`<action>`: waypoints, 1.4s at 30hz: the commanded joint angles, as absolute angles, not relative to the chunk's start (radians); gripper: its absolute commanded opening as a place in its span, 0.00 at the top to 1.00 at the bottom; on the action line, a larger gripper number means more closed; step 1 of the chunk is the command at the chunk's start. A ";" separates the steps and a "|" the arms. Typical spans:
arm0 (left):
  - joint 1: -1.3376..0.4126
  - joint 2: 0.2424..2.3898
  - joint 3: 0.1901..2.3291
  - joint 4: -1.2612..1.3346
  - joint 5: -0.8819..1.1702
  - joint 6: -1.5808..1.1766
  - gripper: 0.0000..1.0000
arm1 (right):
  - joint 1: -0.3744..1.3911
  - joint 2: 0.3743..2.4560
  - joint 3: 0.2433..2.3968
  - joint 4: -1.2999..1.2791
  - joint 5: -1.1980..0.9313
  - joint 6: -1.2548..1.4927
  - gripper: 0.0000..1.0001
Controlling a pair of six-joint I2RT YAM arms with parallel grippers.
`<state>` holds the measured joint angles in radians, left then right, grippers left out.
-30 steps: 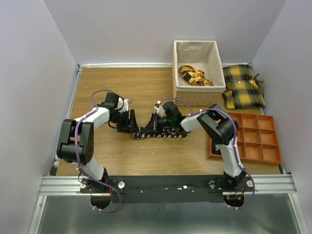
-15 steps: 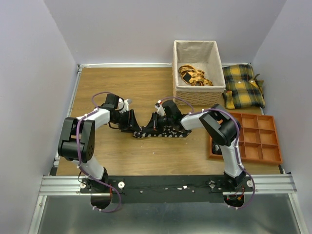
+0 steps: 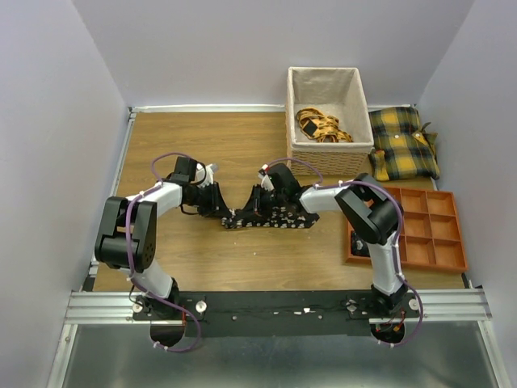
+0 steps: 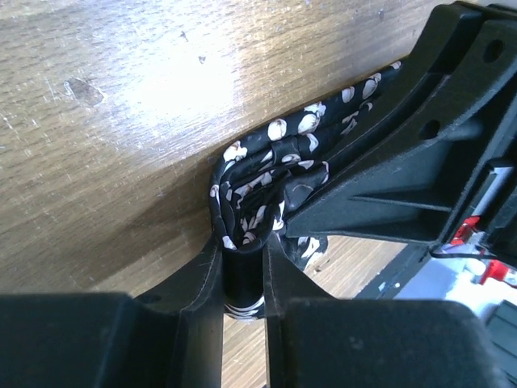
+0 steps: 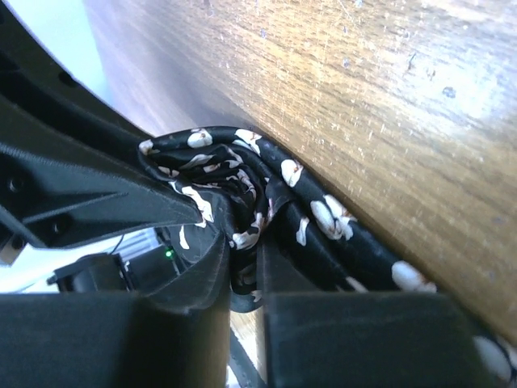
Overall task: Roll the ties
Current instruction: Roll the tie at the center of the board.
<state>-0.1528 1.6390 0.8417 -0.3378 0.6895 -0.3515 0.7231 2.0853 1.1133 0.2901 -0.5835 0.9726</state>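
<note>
A: Top view first. Where's the tie?
B: The black floral tie (image 3: 279, 220) lies as a strip on the wooden table (image 3: 202, 145), mid-table, running left to right. Both arms reach in over its left end. The left gripper (image 3: 226, 212) and right gripper (image 3: 247, 210) sit just beside each other, tips down at the fabric. Jaw state isn't legible from up here.
A: Surroundings?
B: A wicker basket (image 3: 331, 158) at the back holds yellow patterned fabric. Plaid cushions (image 3: 402, 141) lie to its right. An orange compartment tray (image 3: 404, 191) sits at the right, well apart from the work.
A: Left wrist view.
B: The left gripper (image 4: 242, 263) is clamped on the tie (image 4: 266, 170). A bunched fold sits between its fingers (image 4: 198, 283), jaws nearly together. The fabric is doubled over itself there, a loose first turn by my reading. The right gripper's body fills the right of the frame, touching the same bunch.
A: Right wrist view.
B: Same from the other side. The right gripper (image 5: 242, 271) pinches the folded end too, and the strip trails off toward lower right along the table.
A: Why two grips on one spot?
B: My judgement: one keeps the started coil from springing open while the other can re-grip and turn. The roll is barely begun, and most of the length lies flat.
</note>
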 commanded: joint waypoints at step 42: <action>-0.225 1.548 0.876 -0.456 0.445 -0.195 1.00 | 0.791 1.822 1.066 0.344 -0.722 -0.474 0.30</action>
<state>-0.2127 1.5715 0.8734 -0.4366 0.4778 -0.2237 0.7670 1.7405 0.9390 0.4957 -0.5606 -0.2588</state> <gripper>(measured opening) 0.172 0.673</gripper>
